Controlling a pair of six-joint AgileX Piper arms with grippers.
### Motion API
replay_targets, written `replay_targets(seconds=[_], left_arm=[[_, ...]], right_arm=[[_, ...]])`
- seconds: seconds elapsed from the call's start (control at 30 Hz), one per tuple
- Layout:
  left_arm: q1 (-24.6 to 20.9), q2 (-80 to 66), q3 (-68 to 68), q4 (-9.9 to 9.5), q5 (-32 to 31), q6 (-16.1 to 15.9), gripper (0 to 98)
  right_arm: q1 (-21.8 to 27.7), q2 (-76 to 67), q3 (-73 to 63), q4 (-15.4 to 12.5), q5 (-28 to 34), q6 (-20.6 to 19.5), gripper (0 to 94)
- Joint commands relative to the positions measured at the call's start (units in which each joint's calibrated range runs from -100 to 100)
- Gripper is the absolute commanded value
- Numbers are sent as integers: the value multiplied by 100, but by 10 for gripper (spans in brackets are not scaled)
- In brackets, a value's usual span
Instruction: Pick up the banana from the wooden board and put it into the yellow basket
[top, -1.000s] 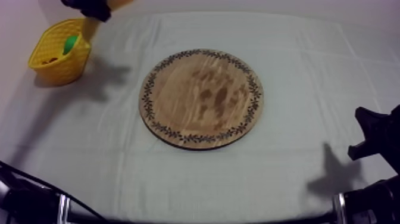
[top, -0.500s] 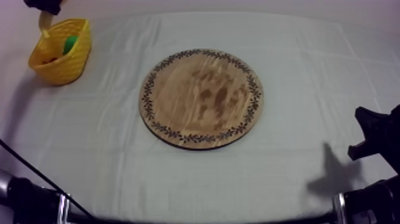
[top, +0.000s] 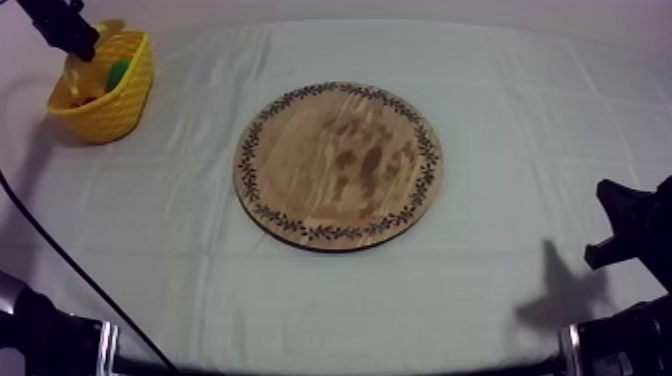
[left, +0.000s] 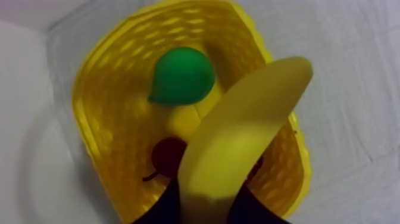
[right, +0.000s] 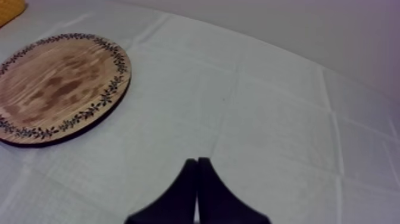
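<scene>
The left hand (left: 205, 205) is closed round the banana (left: 244, 137), one black finger on each side of its lower end. It holds the banana just above the open top of the yellow basket (left: 95, 119). The banana slants up and across, and its free end reaches out over the basket's rim. Whether it touches the basket anywhere I cannot tell.

Inside the basket lies a green pear (left: 181, 76), towards the wall farther from the hand. A small red fruit (left: 168, 156) with a thin stalk sits on the basket's floor, just beside the banana and partly hidden by it.

The basket stands on the desk (top: 520, 290), which is covered with a grey-white cloth (top: 500, 100). The round wooden board (top: 338, 165) with its patterned rim lies flat on the cloth, well apart from the basket.

The right hand (right: 197, 164) is far from the basket, beyond the board. Its two fingers lie pressed together in a narrow wedge, holding nothing, above the cloth.
</scene>
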Motion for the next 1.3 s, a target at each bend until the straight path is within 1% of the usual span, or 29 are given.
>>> replay_targets(seconds=[0.0,0.13,0.3,0.4,0.5,0.8,0.87,1.03,1.27], left_arm=[[-1,30,24,3,-12,4,200],[-13,-45,119,9,-51,38,362],[-14,-458,383,16,-201,131,514],[-7,-806,566,17,-252,213,560],[17,-1215,783,18,-270,304,570],[300,-2834,1532,-12,-279,692,470],[389,-3199,1652,-18,-281,817,423],[590,-4081,2033,-35,-429,1146,263],[780,-5557,2958,-61,-1137,1571,110]], right_arm=[[0,3,-3,0,-7,1,2],[0,3,-3,0,-7,1,2],[0,3,-3,0,-7,1,2],[0,3,-3,0,-7,1,2],[0,3,-3,0,-7,1,2],[0,3,-3,0,-7,1,2],[0,3,-3,0,-7,1,2],[0,3,-3,0,-7,1,2],[0,3,-3,0,-7,1,2]])
